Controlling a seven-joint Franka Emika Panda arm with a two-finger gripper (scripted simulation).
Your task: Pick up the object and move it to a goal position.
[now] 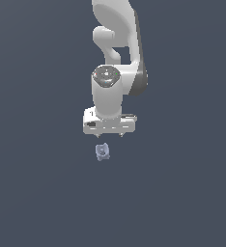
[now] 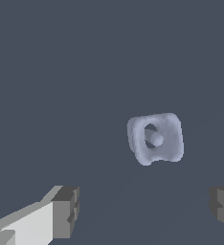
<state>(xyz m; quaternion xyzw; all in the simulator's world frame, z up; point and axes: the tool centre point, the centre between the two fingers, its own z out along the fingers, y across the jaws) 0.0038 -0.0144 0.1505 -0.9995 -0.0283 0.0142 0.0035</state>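
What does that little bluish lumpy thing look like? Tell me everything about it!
The object is a small, pale lavender-blue lump with rounded corners, roughly squarish, with a hollow in its face and a little knob sitting in it. It looks smooth and matte, like soft plastic or clay. It lies on the plain dark grey surface, just below the white gripper in the exterior view, much smaller than it. Nothing grips it: the fingers stand wide apart, clear of it.

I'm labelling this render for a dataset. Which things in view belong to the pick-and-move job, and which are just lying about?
Job:
- object, lavender-blue lump on the floor
- gripper, open, holding nothing

Lying about:
- nothing else in either view; no goal marker shows
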